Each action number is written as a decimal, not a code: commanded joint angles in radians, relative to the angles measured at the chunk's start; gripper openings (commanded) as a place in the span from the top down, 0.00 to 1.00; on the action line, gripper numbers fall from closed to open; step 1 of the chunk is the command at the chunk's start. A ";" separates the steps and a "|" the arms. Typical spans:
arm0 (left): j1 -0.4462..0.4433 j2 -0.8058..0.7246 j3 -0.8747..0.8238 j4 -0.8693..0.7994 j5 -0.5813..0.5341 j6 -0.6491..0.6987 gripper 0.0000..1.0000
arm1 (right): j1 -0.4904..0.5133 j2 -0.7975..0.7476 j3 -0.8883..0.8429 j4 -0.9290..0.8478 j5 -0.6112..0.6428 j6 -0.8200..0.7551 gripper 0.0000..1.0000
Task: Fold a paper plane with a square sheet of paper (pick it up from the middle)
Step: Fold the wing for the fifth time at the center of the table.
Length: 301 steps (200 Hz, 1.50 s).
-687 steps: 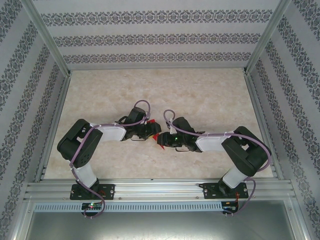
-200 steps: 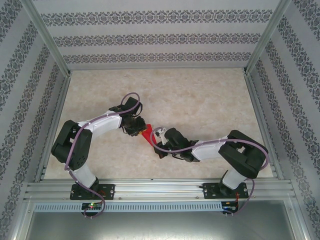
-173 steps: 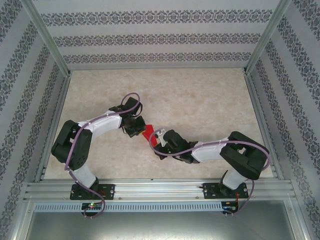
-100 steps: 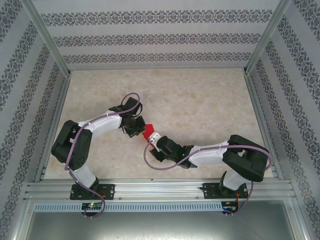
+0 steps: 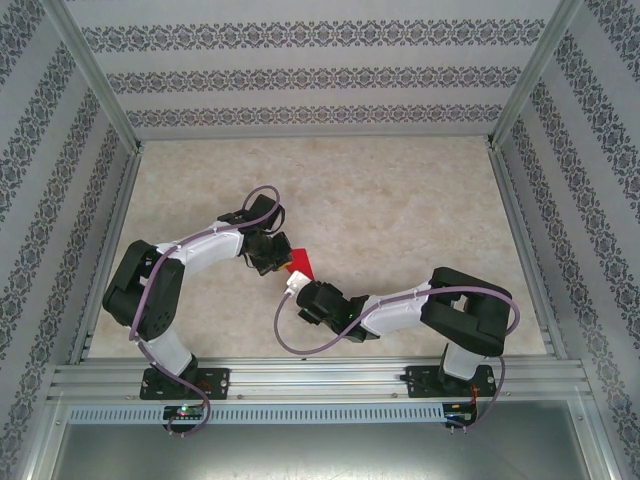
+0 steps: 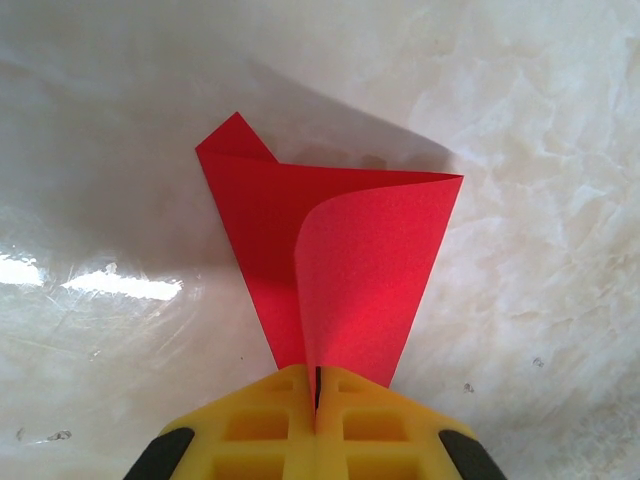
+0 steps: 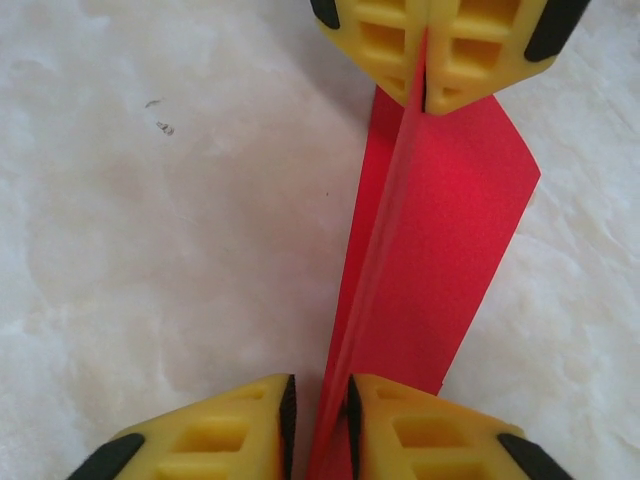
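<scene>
The square sheet of paper (image 5: pixel 301 264) is bright red and folded into a pointed, dart-like wedge with a centre crease, held just above the table between the two arms. My left gripper (image 5: pixel 283 262) is shut on it, yellow fingers (image 6: pixel 270 425) pressed together over the crease. In the right wrist view the same left gripper (image 7: pixel 425 85) pinches the far end of the paper (image 7: pixel 440 250). My right gripper (image 7: pixel 318 420) stands open by a narrow gap around the near edge. One of its pads touches the paper and the other stands clear.
The marble-patterned table (image 5: pixel 400 190) is bounded by aluminium rails and patterned walls (image 5: pixel 590 200). A purple cable (image 5: pixel 290 335) loops from the right arm towards the table's near edge. Free room lies behind and to both sides of the arms.
The right arm has swung left and forward, its gripper closing and now straddling the paper's near end. The left gripper has closed fully on the paper and moved to the left.
</scene>
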 commanded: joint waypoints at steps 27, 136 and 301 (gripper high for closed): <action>0.009 0.001 -0.001 -0.026 0.004 -0.001 0.99 | 0.013 0.005 0.023 -0.001 0.061 -0.008 0.83; 0.008 -0.151 -0.022 -0.081 -0.123 0.054 0.53 | -0.094 -0.061 -0.016 0.011 -0.243 0.279 1.00; 0.007 -0.399 -0.332 0.338 0.014 0.069 0.51 | -0.382 0.078 -0.086 0.328 -0.835 0.826 1.00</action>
